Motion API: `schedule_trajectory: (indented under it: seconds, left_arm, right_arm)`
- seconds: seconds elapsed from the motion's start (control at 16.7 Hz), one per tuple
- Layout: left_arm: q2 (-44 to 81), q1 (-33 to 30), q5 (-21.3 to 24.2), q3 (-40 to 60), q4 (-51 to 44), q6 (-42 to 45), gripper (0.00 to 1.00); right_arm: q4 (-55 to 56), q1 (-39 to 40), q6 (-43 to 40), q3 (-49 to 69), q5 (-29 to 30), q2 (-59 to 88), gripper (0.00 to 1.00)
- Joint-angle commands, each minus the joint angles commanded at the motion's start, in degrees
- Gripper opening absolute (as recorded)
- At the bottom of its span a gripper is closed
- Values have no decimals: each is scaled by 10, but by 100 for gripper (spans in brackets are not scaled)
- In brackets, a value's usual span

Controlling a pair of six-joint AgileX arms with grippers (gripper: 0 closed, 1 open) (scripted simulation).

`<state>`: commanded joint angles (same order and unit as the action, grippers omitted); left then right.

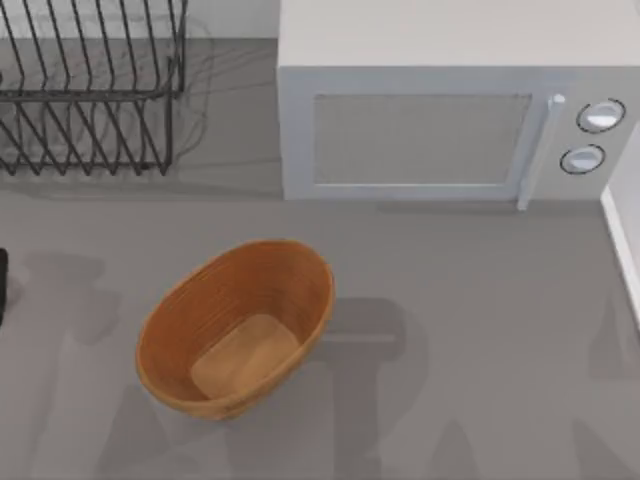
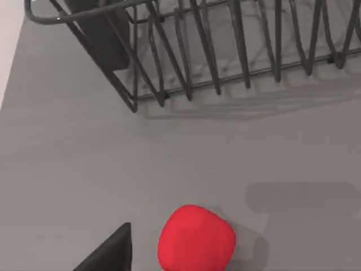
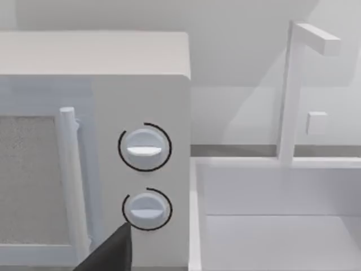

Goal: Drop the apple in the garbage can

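Note:
The apple (image 2: 196,240), small, smooth and red, rests on the grey table just below my left wrist camera, casting a shadow beside it. A dark part of my left gripper (image 2: 110,254) sits close beside the apple with a narrow gap between them. In the top view, a dark sliver of the left arm (image 1: 2,285) shows at the left edge. The garbage can (image 1: 235,328), an oval orange-brown ribbed basket with a lighter flat bottom, stands empty left of the table's middle. A dark part of my right gripper (image 3: 110,254) hangs in front of the microwave's knobs.
A black wire rack (image 1: 90,90) stands at the back left, close beyond the apple (image 2: 225,51). A white microwave (image 1: 450,110) fills the back right, its two knobs (image 3: 145,148) facing my right wrist. A white raised ledge (image 1: 622,240) runs along the right edge.

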<state>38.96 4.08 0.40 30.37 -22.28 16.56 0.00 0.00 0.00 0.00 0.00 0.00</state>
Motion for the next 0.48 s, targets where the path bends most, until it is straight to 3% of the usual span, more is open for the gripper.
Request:
schedule_trajectory:
  seconds: [0.48]
  left_arm:
    - [470, 46, 2, 319, -253, 179, 100]
  right_arm:
    - [0, 0, 0, 0, 0, 0, 100]
